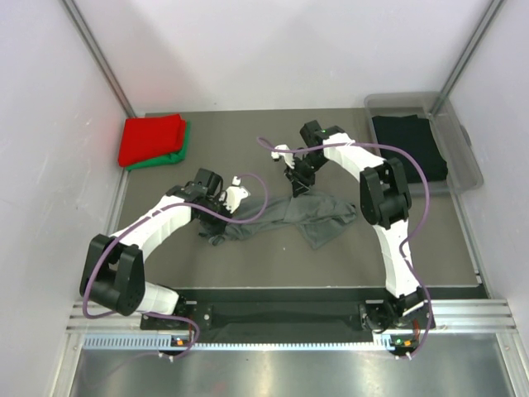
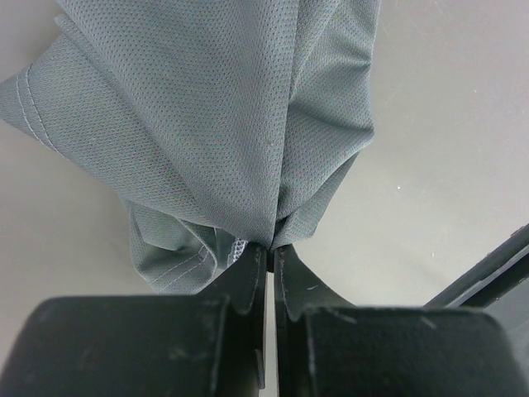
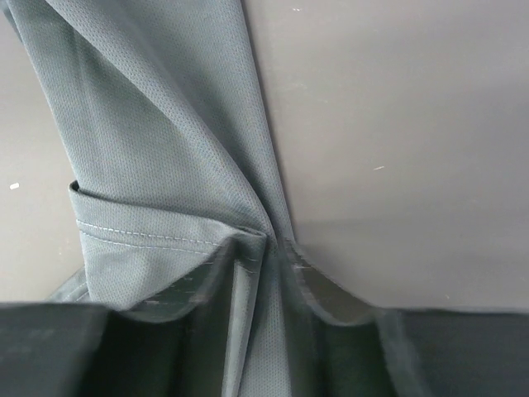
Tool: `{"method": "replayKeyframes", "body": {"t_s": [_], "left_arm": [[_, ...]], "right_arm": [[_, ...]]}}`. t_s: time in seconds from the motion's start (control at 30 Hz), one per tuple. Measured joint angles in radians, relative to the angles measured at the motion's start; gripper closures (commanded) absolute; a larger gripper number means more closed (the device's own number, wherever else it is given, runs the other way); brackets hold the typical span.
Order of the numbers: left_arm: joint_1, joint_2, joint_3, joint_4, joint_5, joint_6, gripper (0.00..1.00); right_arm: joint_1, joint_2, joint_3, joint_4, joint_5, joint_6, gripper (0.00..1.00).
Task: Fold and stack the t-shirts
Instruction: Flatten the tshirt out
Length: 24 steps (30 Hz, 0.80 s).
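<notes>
- T-shirts counted in the top view: four, one each of dark grey, red, green and black.
- Dark grey t-shirt: unfolded, lying crumpled in a long band across the middle of the tabletop, between the two arms.
- Red t-shirt: folded, at the far left corner of the tabletop. It lies on top of the green t-shirt, of which only a strip along the near and right edges shows. That makes one stack of two.
- Black t-shirt: lies flat inside the clear plastic tub at the far right. One tub.
- Grippers: two, both at the dark grey t-shirt.
- Left gripper: jaws closed together, pinching a gathered bunch of the grey cloth at the tips. A hemmed edge hangs just left of the pinch. It holds the shirt's left end.
- Right gripper: jaws drawn in on a fold of the same cloth, which runs between them. A stitched hem lies just left of the tips. It holds the shirt near its far edge, right of centre.
</notes>
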Motion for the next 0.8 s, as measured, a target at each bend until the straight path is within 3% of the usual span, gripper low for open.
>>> {"method": "replayKeyframes", "body": {"t_s": [0.33, 0.6, 0.8], "left_arm": [[0.000, 0.000, 0.000, 0.003, -0.005, 0.000, 0.99], [0.000, 0.000, -0.002, 0.006, -0.008, 0.000, 0.99], [0.000, 0.000, -0.002, 0.005, -0.013, -0.002, 0.96]], "right_arm": [[0.004, 0.000, 0.000, -0.024, -0.001, -0.007, 0.73], [0.005, 0.001, 0.000, -0.040, 0.001, -0.016, 0.94], [0.006, -0.045, -0.028, 0.000, 0.099, 0.004, 1.00]]}}
